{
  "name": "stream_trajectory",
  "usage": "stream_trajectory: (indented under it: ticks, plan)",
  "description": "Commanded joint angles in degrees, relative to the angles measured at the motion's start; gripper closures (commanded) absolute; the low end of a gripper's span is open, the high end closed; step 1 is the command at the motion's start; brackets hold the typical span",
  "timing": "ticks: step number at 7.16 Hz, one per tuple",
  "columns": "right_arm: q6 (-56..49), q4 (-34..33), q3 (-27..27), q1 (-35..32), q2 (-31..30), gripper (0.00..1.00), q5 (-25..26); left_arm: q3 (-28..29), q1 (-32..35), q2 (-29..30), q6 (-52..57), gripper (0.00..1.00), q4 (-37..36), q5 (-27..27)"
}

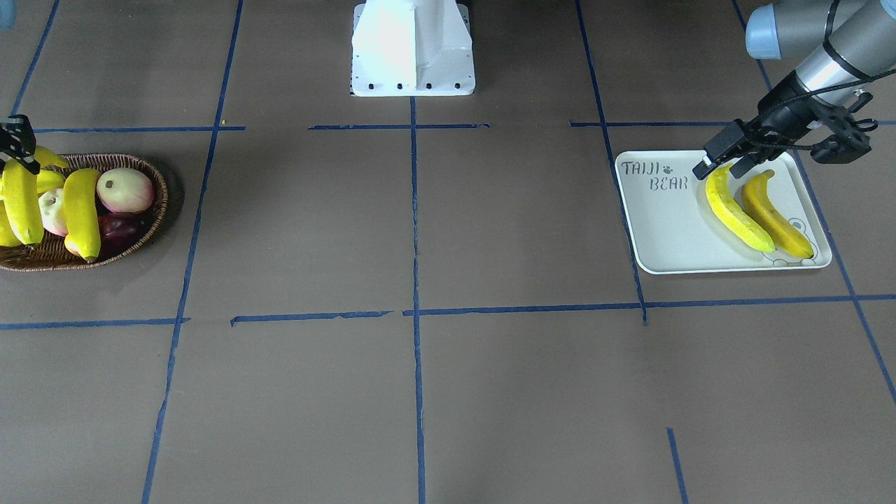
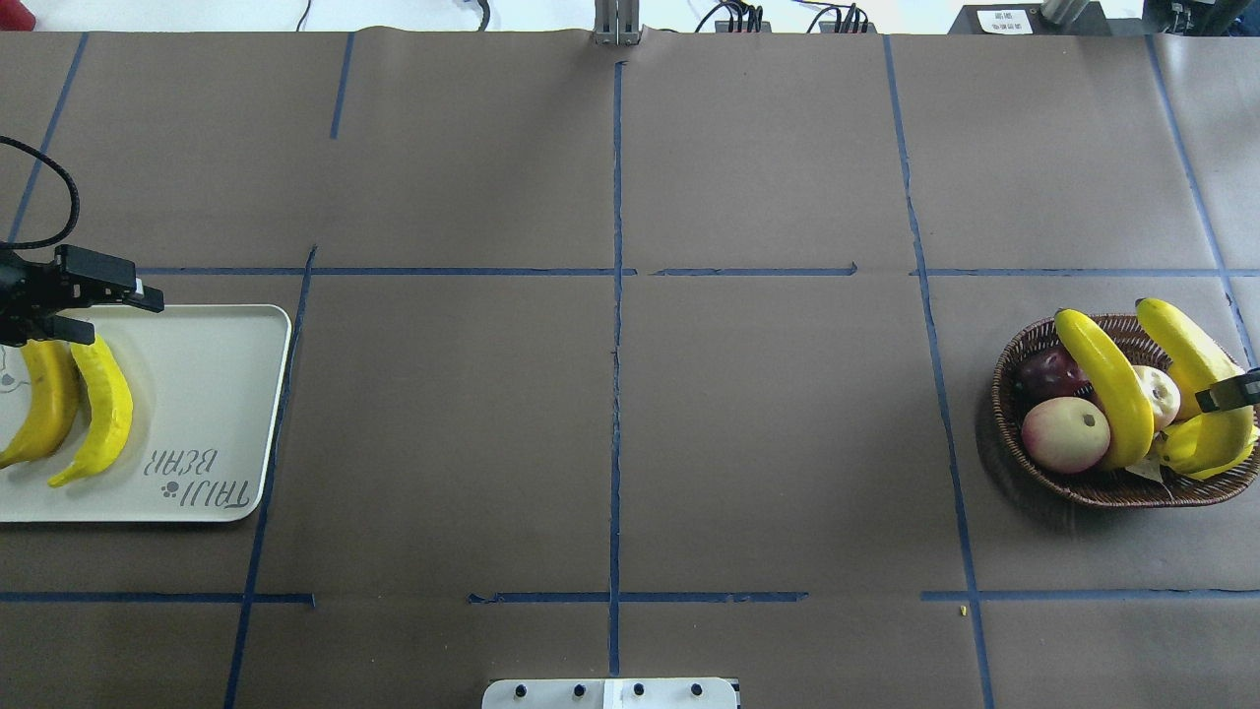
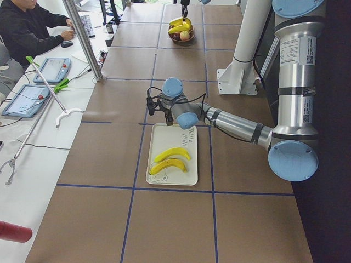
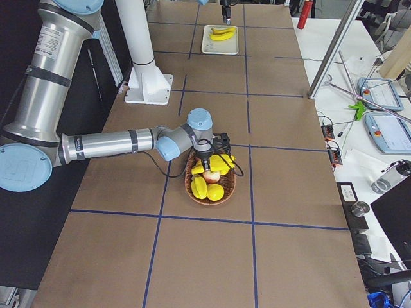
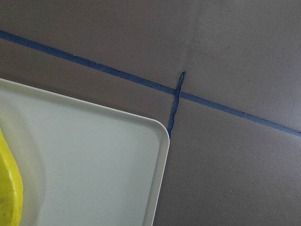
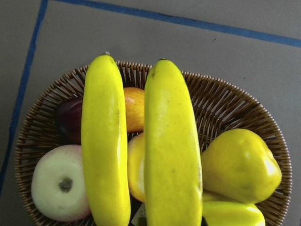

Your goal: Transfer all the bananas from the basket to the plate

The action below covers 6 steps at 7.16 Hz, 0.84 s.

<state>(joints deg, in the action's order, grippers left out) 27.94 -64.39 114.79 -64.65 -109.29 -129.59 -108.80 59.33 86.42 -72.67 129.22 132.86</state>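
Two bananas [image 1: 735,210] [image 1: 773,213] lie side by side on the white plate [image 1: 665,231], which also shows in the overhead view [image 2: 197,394]. My left gripper [image 1: 721,166] is open high above the empty end of the plate. The wicker basket [image 2: 1014,433] holds two more bananas. My right gripper [image 2: 1230,392] is shut on one banana [image 6: 171,150], which is raised a little above the other fruit. The second banana [image 6: 106,141] rests across the basket beside it.
The basket also holds a pale peach-like fruit [image 2: 1065,433], a dark red fruit [image 2: 1048,369] and yellow pear-like fruit [image 6: 240,165]. The robot's white base [image 1: 413,49] stands mid-table at the robot's edge. A wide stretch of brown table with blue tape lines separates basket and plate.
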Motion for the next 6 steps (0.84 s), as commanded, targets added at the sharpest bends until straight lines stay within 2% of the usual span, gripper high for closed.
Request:
stream_trajectory:
  ticks: [1,2,3,4,5,6]
  plan:
    - [-2.96,-0.12,2.72,-11.59,-2.07,1.0,-10.81,0.08,0.0,0.24,-0.19,0.0,0.07,0.12]
    - [-2.46,-0.12,2.46,-15.3,-0.77,1.0,-16.51,-0.18,0.0,0.5,-0.28,0.0,0.07,0.12]
    - [1.81,-0.29,2.11,-14.9,4.81,1.0,-18.31,0.17,-0.09,1.98,-0.54,0.0,-0.02,0.12]
    - [14.91,0.84,1.06,-7.41,11.4,1.0,-17.46,0.52,-1.65,4.7,-3.85,0.0,0.07,-0.06]
    - [27.22,0.85,0.79,-0.98,20.77,1.0,-12.57,0.78,-3.67,8.47,-8.93,0.0,0.07,-0.58]
    - [37.61,0.93,0.96,5.52,27.04,1.0,-6.61,1.83,-5.69,13.2,-14.37,0.0,0.24,-2.59]
